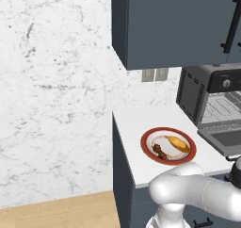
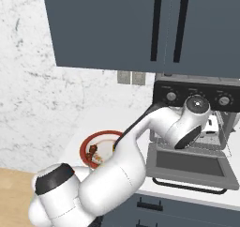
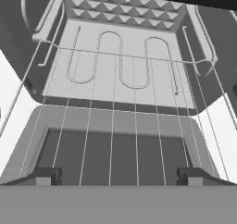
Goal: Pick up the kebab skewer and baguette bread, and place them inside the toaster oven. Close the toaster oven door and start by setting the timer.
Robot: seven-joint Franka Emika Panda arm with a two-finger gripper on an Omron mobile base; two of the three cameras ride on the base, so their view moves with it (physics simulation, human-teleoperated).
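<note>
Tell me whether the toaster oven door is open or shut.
Open: the door lies dropped flat in front of the oven, exposing the wire rack.

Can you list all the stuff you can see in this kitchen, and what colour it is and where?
plate: one, red rim, on the white counter
baguette bread: one, golden, on the plate
kebab skewer: one, dark red, on the plate beside the bread
toaster oven: one, dark grey, on the counter, wire rack empty
toaster oven door: one, grey, dropped open
cupboards: dark blue, above the counter
claw: one, dark tips wide apart, empty, facing the open oven
</note>
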